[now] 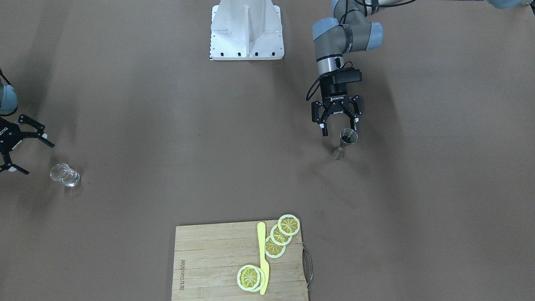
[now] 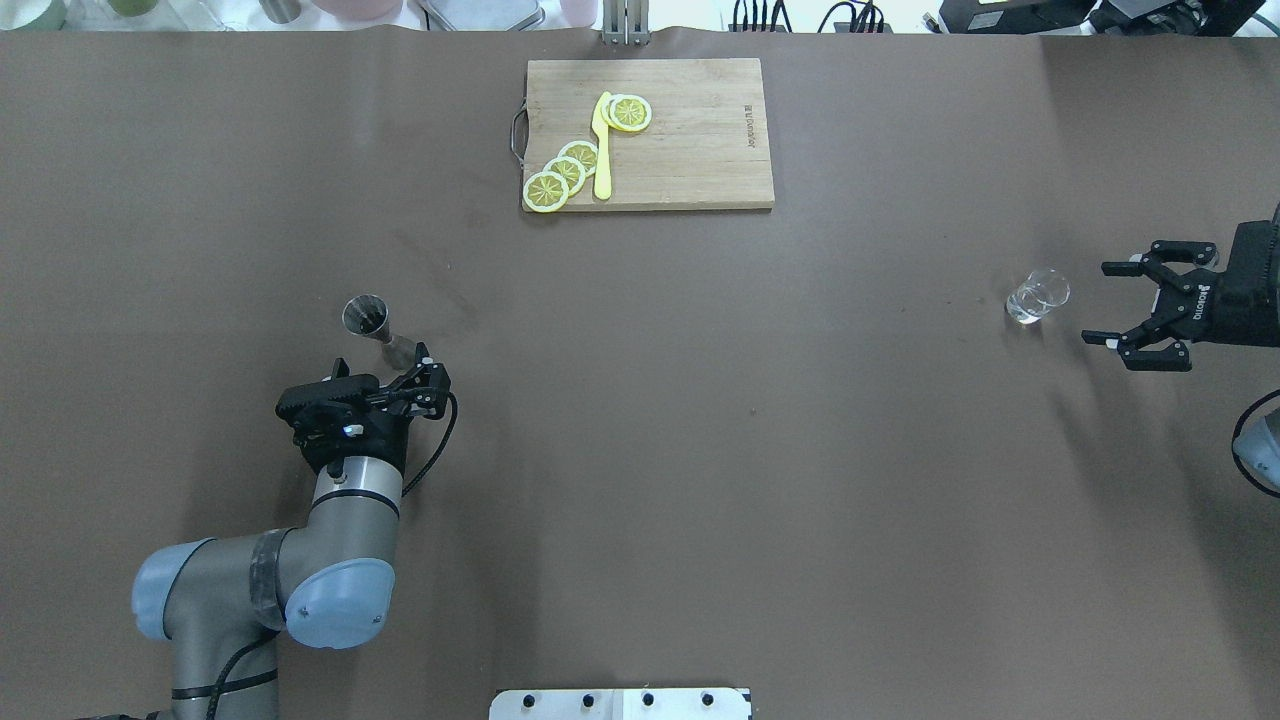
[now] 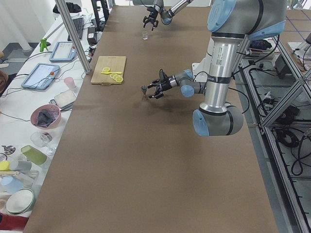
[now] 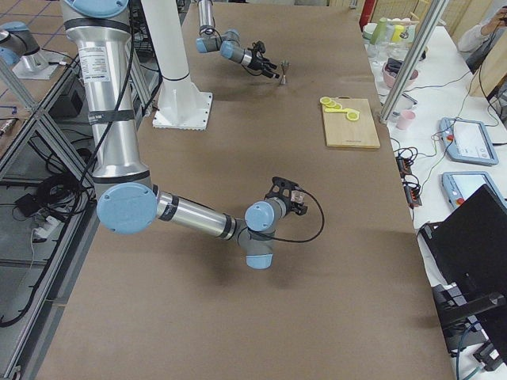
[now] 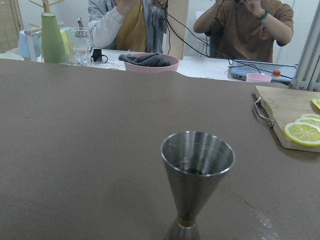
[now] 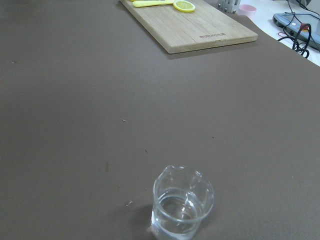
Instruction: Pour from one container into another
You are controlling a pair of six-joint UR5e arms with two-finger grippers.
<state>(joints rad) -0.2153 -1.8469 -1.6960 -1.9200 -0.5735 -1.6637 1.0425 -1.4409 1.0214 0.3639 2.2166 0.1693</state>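
my left gripper (image 1: 340,130) sits spread open just short of the upright jigger (image 1: 346,139), and i fear a skewed close tips it, spilling before the glass (image 2: 1037,296).

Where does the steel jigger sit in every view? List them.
Front-facing: jigger right of centre.
Overhead: jigger left of centre.
Exterior left: jigger near centre.
Exterior right: jigger top centre.
Left wrist: jigger bottom centre.
Right wrist: absent.
Landmark: cutting board.
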